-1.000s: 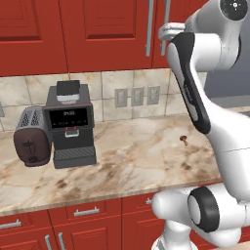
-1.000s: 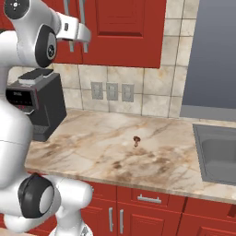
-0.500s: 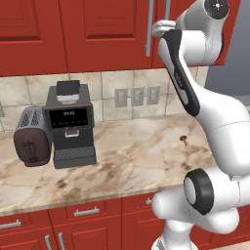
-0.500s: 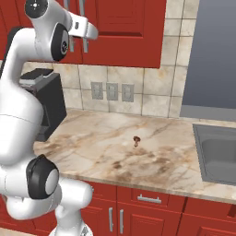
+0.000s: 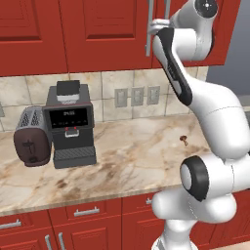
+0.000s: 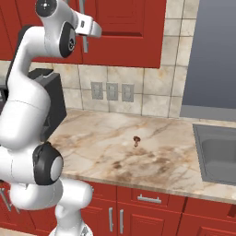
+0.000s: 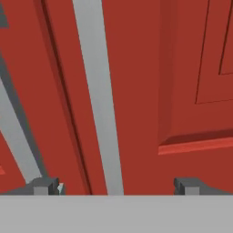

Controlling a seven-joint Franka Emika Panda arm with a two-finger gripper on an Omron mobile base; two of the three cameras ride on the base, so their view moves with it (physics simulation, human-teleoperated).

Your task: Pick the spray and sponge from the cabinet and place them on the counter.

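The red cabinet (image 5: 105, 34) hangs above the counter (image 5: 132, 156) with both doors closed, so the spray and the sponge are hidden. My gripper (image 5: 155, 24) is raised against the doors at the silver bar handles (image 5: 149, 29). In the hand view the gripper (image 7: 117, 186) is open, and its fingertips (image 7: 45, 185) straddle one silver handle (image 7: 98, 100) without touching it. A second handle (image 7: 16, 132) runs to its left. From the right base view the gripper (image 6: 97, 31) sits just in front of the cabinet (image 6: 133, 27) by the handle (image 6: 84, 44).
A dark coffee machine (image 5: 71, 124) and a brown toaster (image 5: 33, 136) stand at the counter's left. A small brown object (image 6: 136, 139) lies mid-counter. A sink (image 6: 219, 154) is set in at the right. Wall outlets (image 5: 137, 96) sit on the tiled backsplash.
The arm has swung the hand left and in toward the cabinet doors, closer to the handles. The jaws have stayed open.
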